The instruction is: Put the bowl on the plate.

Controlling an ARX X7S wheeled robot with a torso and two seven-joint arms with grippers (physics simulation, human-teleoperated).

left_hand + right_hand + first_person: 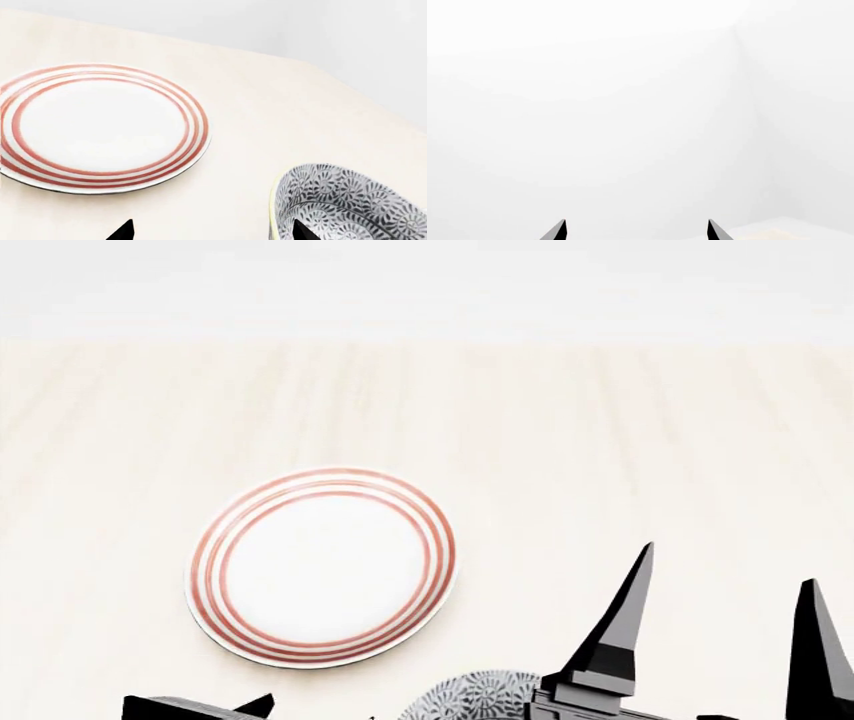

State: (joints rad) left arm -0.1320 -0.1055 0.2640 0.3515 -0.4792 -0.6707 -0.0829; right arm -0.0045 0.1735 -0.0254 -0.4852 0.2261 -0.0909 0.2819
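The plate [320, 565] is white with two red rings and lies flat on the pale wooden table, empty. The bowl [470, 698], patterned in grey and white, stands on the table just nearer than the plate and is cut off by the head view's lower edge. In the left wrist view the plate [100, 127] and the bowl [350, 205] lie apart. My left gripper [212, 231] is open, with one fingertip [300, 232] over the bowl's inside and the other outside its yellowish rim. My right gripper [727, 565] is raised and open, holding nothing, to the right of the bowl.
The wooden table [601, 420] runs back to a plain white wall. The right wrist view faces that white wall, with my right gripper [637, 231] open and a table corner [780, 233] just showing. A table edge [360, 90] lies beyond the bowl.
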